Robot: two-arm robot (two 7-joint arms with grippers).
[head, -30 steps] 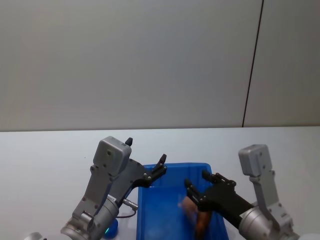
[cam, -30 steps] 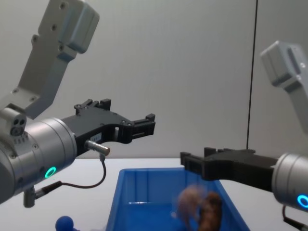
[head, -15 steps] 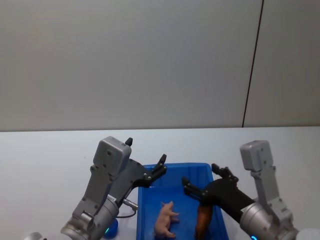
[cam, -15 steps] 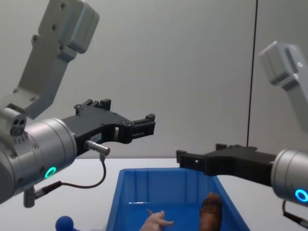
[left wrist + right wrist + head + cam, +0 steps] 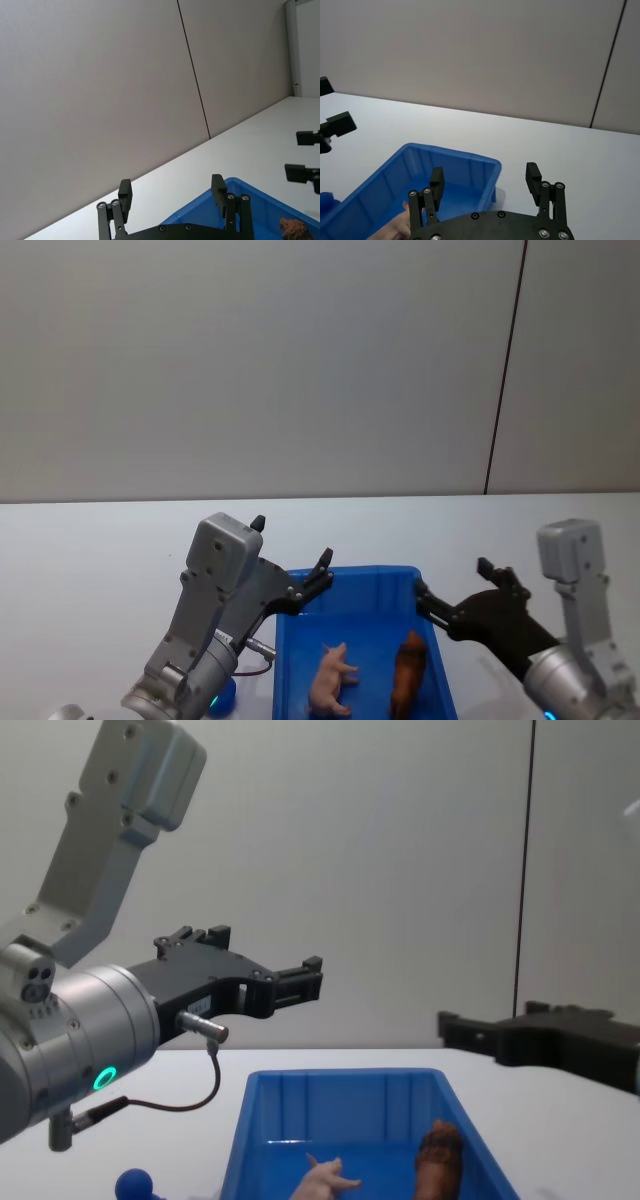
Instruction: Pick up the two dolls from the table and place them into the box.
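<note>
On the head camera, both dolls are already inside the rectangular bright blue plastic bin [image 5: 350,573]. The small pale pink toy pig [image 5: 333,680] appears tipped on its side toward the left. The shaggy reddish-brown toy lion [image 5: 408,672] is just beside it on the right, not touching. Your left gripper [image 5: 292,542] hovers at the bin's far left corner. Your right gripper [image 5: 452,578] hangs by the far right corner, mostly over the plain white tabletop [image 5: 100,540].

On the left wrist camera, the left gripper [image 5: 171,190] has its jaws spread wide with nothing between them. The bin's rim [image 5: 240,187] is below it, and the lion [image 5: 294,230] lies within.

On the right wrist camera, the right gripper [image 5: 485,176] is equally spread and empty above the bin's corner [image 5: 450,150]. A bit of the pig [image 5: 395,229] shows inside.

On the chest camera, the left gripper [image 5: 308,982] and right gripper [image 5: 455,1025] sit well above the rim [image 5: 340,1075]. The pig [image 5: 325,1178] and lion [image 5: 437,1155] rest on the floor.

The placing looks finished, so what remains is getting your arms clear. Lift first, then draw back, so no finger hooks the thick rim and drags the bin. Keep the jaws apart as you go.
</note>
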